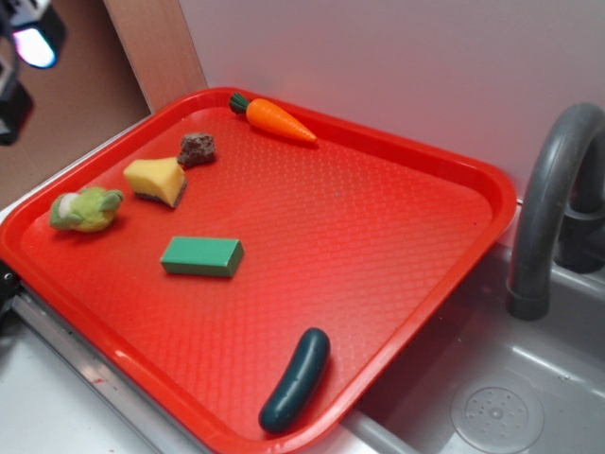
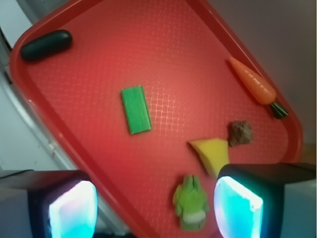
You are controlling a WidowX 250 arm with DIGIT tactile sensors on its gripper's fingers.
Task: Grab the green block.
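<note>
Hand (image 2: pixel 148 208) spread wide; green block (image 1: pixel 201 256) flat, long axis roughly up and down in wrist view.

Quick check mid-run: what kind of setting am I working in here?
Likely a toy kitchen sink setup: a grey faucet over a sink basin with a drain, and a red tray of play food beside it.

The robot's pincer (image 2: pixel 153 208) sits at the bottom edge of the wrist view, pointing down and away from the camera. Its two fingers (image 2: pixel 72 208) are dark blocks with pads that glow pale blue-white. They stand wide apart with a broad gap between them, and nothing is held. In the exterior view, only a small part of the arm shows at the top left corner: a dark body with one glowing pad (image 1: pixel 36 45), raised high and off to the side.
</note>
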